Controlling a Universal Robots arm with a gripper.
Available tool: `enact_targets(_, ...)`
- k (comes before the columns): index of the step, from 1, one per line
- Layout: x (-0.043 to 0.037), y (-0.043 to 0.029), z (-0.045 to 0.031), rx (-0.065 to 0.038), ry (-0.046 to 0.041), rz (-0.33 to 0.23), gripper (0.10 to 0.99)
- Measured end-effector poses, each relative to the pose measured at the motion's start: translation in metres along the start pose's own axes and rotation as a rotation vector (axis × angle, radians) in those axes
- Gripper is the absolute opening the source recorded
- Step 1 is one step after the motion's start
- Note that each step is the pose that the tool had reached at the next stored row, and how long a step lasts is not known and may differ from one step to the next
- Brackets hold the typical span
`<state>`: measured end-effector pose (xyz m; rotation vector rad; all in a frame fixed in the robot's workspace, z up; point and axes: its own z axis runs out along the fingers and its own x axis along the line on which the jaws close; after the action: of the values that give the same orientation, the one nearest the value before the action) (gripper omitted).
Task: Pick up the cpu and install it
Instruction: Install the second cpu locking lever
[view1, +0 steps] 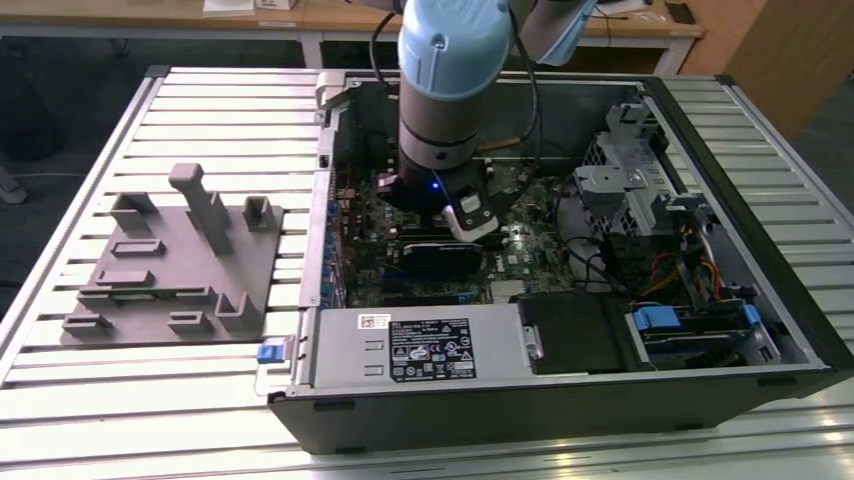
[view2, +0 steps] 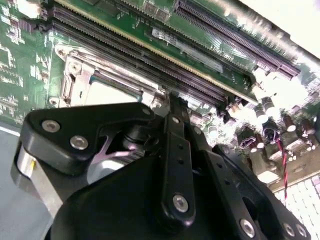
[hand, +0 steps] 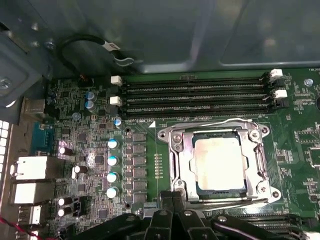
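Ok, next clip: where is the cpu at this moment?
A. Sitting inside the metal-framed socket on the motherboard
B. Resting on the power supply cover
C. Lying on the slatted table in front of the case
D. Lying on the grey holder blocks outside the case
A. In the first wrist view the pale silvery cpu lies flat within the socket frame on the motherboard, just past the gripper.

A pale slatted metal table (view1: 200, 110) fills the exterior view. Beyond its far edge stand light wooden desks (view1: 334, 18) over a dark floor (view1: 60, 70), with a wooden panel (view1: 787, 50) alongside.
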<state>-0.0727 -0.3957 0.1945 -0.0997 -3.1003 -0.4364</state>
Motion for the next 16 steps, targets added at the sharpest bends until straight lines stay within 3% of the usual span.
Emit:
enact_targets(3, 0.0011, -0.0002, 0.0004, -0.006, 0.0004, 0.0, 0.106)
enact_targets(4, 0.003, -0.0006, 0.0017, -0.012, 0.0008, 0.0, 0.106)
enact_targets(16, 0.0037, -0.0011, 0.0028, -0.018, 0.0012, 0.0, 0.106)
